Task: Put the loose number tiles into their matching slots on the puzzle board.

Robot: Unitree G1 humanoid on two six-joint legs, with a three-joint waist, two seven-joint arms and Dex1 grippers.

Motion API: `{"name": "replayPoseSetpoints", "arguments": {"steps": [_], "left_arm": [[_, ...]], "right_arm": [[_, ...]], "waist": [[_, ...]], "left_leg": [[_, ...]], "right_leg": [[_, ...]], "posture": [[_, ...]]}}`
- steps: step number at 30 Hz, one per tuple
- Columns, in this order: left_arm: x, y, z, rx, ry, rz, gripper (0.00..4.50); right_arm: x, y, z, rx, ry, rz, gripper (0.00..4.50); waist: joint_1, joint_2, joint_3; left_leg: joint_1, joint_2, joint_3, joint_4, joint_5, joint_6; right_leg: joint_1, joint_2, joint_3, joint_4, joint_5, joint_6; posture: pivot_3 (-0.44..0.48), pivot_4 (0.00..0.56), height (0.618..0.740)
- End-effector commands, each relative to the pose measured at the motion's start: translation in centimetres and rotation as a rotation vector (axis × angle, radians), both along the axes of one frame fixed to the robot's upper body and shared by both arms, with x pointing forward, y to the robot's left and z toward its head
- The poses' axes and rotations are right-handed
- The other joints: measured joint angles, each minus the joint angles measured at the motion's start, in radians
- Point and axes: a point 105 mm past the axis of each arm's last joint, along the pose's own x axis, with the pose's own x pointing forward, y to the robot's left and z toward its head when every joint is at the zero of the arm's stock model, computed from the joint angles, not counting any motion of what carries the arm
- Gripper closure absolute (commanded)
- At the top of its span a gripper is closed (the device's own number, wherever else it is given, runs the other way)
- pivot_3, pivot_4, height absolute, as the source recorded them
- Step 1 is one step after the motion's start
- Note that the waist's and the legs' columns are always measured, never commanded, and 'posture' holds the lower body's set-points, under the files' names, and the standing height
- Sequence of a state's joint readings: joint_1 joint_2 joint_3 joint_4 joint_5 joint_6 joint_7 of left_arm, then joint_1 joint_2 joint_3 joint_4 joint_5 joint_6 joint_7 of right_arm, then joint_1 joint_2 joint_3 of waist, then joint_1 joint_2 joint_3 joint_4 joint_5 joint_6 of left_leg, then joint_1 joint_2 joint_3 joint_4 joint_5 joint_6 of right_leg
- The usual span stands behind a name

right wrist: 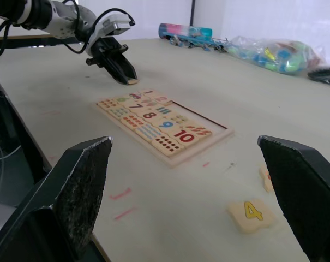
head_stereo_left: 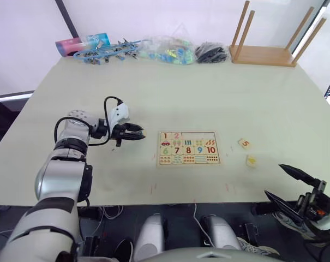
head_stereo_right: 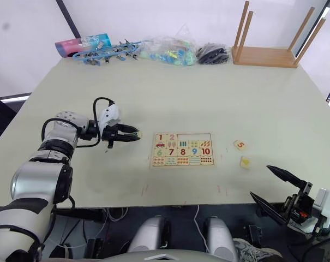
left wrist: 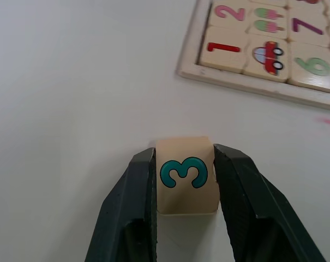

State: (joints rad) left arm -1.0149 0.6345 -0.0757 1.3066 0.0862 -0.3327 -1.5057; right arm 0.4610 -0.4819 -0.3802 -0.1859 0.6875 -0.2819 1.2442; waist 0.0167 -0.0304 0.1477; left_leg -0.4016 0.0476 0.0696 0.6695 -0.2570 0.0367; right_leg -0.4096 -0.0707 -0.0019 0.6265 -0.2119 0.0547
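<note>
Three slots at the right end of the top row of the flat light-wood puzzle board (head_stereo_left: 189,148) look empty, with the 1 and 2 already seated. We have the small pale-wood tile printed with a teal 3 (left wrist: 187,174) pinched between the black fingers of our left gripper (head_stereo_left: 137,134), low over the pale table (head_stereo_left: 219,98), just left of the board. To do this well, we should carry it right over the board's left edge, level it above the recess next to the 2, and lower it square before letting go. The tile with a red 5 (head_stereo_left: 244,143) and the tile with a yellow 4 (head_stereo_left: 251,161) lie flat on the table to the right of the board, near each other. Our right gripper (head_stereo_left: 289,185) hangs spread wide off the near table edge, well apart from both. Open table surrounds the board; the clutter and upturned wooden stool (head_stereo_left: 265,52) sit far back.
</note>
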Motion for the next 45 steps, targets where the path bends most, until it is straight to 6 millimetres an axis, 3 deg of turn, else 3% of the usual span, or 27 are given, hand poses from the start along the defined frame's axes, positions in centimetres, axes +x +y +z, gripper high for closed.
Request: {"name": "replayPoseSetpoints", "arguments": {"steps": [1, 6, 11, 15, 24, 38, 45], "left_arm": [[0.5, -0.5, 3.6, -0.023, -0.071, -0.071, 3.46], [0.9, -2.1, 6.1, -0.005, -0.120, -0.152, 3.46], [1.2, -5.3, 8.6, -0.028, -0.156, -0.241, 3.46], [0.8, -7.1, 9.3, -0.047, -0.154, -0.301, 3.46], [-0.3, -11.7, 7.6, 0.038, -0.136, -0.440, 3.46], [0.8, -16.3, 4.2, 0.108, -0.174, -0.303, 3.46], [0.6, -17.4, 2.9, 0.118, -0.147, -0.292, 3.46]], "right_arm": [[0.1, 0.3, 0.5, 0.001, -0.027, 0.007, 0.00], [0.3, 0.8, 0.3, 0.016, -0.037, 0.009, 0.00], [0.3, 1.5, 0.4, 0.029, -0.049, 0.007, 0.00], [0.3, 1.9, 0.6, 0.036, -0.059, 0.001, 0.00], [0.5, 3.0, 1.4, 0.046, -0.091, -0.001, 0.00], [0.4, 3.4, 2.4, 0.042, -0.112, -0.018, 0.00], [0.2, 2.8, 2.4, 0.033, -0.108, -0.032, 0.00]], "waist": [[0.001, 0.000, 0.000], [-0.002, -0.001, 0.000], [-0.002, -0.001, 0.000], [-0.003, -0.001, 0.000], [-0.002, -0.001, 0.001], [-0.002, -0.001, 0.001], [-0.002, -0.001, 0.001]], "left_leg": [[0.000, 0.000, 0.000, 0.000, 0.000, 0.000], [0.000, 0.000, -0.001, 0.000, 0.000, 0.000], [-0.001, 0.000, -0.001, 0.000, 0.000, 0.000], [-0.001, -0.001, -0.001, 0.000, 0.000, 0.000], [-0.001, -0.001, -0.001, 0.001, 0.000, 0.000], [-0.001, -0.001, -0.002, 0.001, 0.000, 0.000], [-0.001, -0.001, -0.002, 0.001, 0.000, 0.000]], "right_leg": [[0.000, 0.000, 0.000, 0.000, 0.000, 0.000], [0.000, 0.000, 0.000, 0.000, 0.000, 0.000], [0.000, 0.000, 0.000, 0.000, 0.000, 0.000], [0.000, 0.000, 0.000, 0.000, 0.000, 0.000], [0.000, 0.001, 0.000, 0.000, 0.000, 0.000], [0.000, 0.001, 0.001, 0.000, 0.000, 0.000], [0.000, 0.001, 0.001, 0.000, 0.000, 0.000]], "posture": [[0.000, 0.150, 0.740], [0.000, 0.150, 0.740], [0.000, 0.150, 0.740], [0.000, 0.150, 0.740], [0.000, 0.150, 0.740], [0.000, 0.150, 0.740], [0.000, 0.150, 0.740]]}}
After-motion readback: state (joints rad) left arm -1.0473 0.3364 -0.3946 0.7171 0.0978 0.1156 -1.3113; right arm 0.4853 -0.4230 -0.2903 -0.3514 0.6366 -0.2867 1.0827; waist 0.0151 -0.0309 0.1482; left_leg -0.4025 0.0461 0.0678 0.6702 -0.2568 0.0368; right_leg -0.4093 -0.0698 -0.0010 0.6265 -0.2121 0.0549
